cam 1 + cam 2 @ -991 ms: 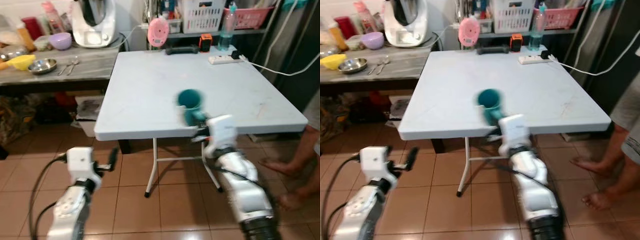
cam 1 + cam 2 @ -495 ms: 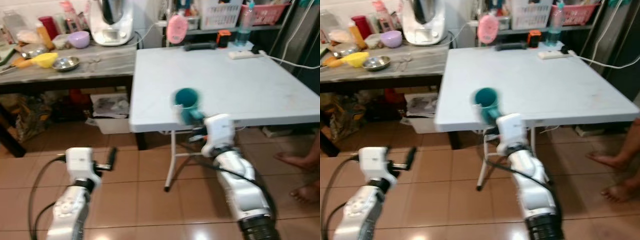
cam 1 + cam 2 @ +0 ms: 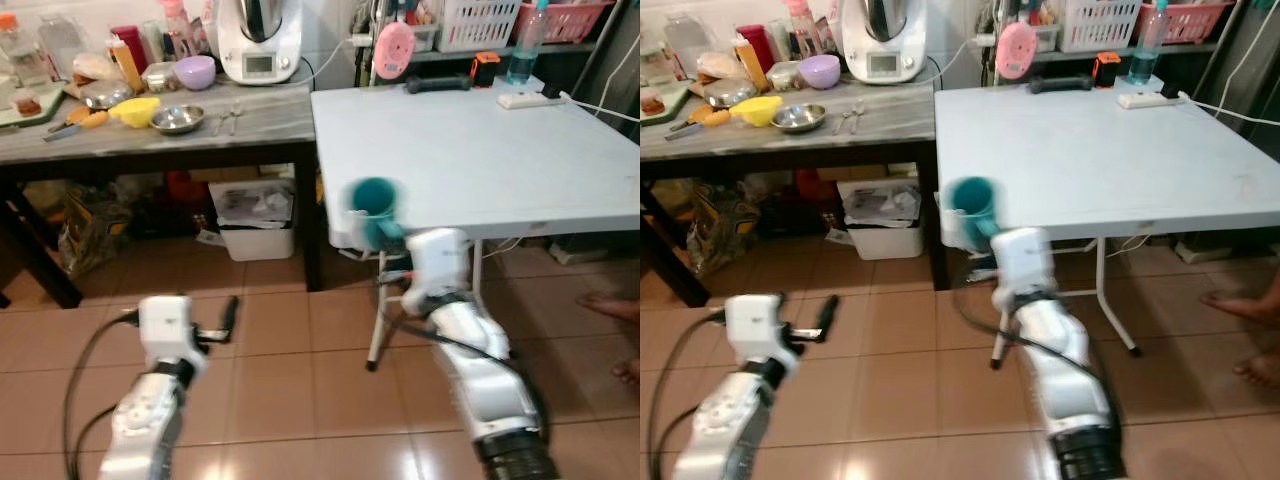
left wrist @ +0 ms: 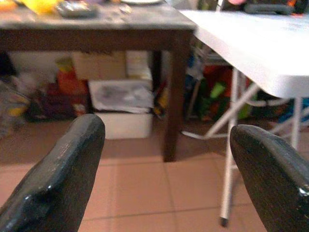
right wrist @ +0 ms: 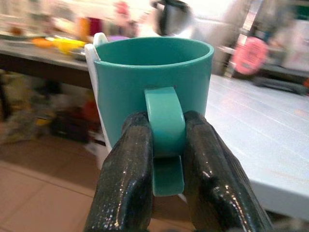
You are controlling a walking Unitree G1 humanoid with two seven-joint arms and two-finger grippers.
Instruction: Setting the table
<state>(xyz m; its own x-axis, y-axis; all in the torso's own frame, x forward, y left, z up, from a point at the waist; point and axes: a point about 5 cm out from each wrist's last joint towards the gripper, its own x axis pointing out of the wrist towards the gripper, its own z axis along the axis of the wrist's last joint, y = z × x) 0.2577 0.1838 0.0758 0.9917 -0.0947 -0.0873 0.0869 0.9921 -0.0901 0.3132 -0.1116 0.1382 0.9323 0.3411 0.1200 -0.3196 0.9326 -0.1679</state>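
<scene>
Beside the white folding counter (image 3: pixel 480 150), the right claw (image 5: pixel 166 145) pinches the flat handle of a smooth, round teal mug (image 5: pixel 154 92), upright over the tiled floor (image 3: pixel 290 380). Left claw (image 4: pixel 164 169) gapes empty.

No text, label or number can be read

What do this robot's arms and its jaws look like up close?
Both arms are glossy white, rounded segments ending in a boxy white wrist block. The left arm has a black cable looping along its side; the right arm carries thin dark wires near the wrist and a black ribbed collar at its base. Each gripper has two long, glossy black fingers with rounded tips.
</scene>
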